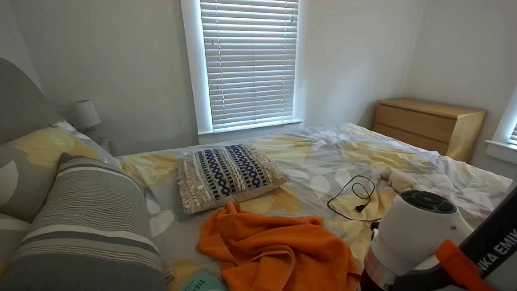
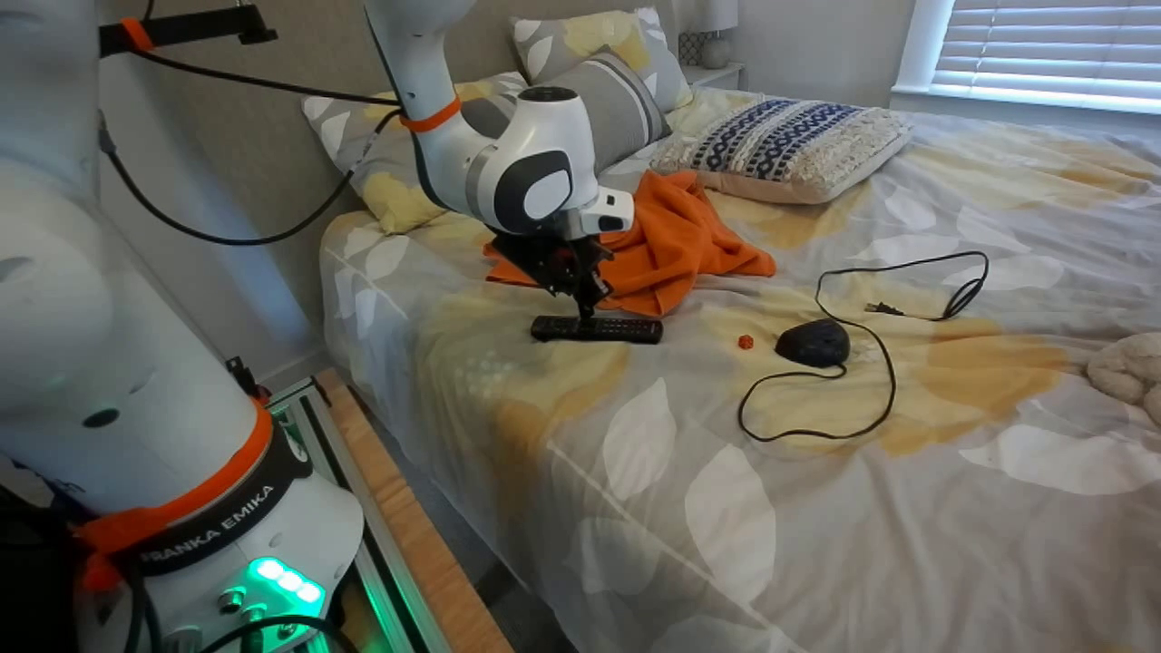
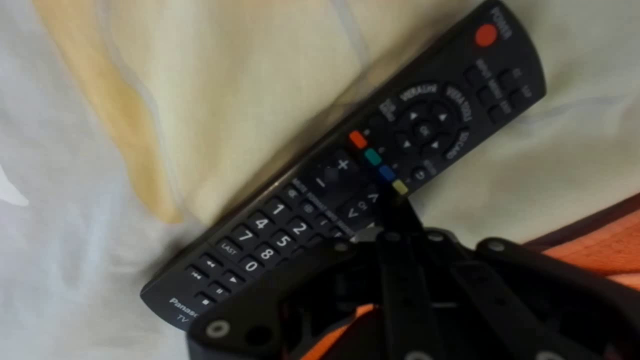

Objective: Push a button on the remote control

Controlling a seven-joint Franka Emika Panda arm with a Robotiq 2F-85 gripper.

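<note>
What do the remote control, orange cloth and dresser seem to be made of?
Remote control: likely plastic, mostly matte, with a faint glint along one edge.
Orange cloth: perhaps fleece, dull, slumping in thick soft folds.
Dresser: probably wood or veneer, smooth, judging by its tan faces.

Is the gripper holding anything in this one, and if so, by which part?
Nothing is held: the gripper looks shut, its tips at the button face of the remote control, which lies on the bed; contact can't be told.
</note>
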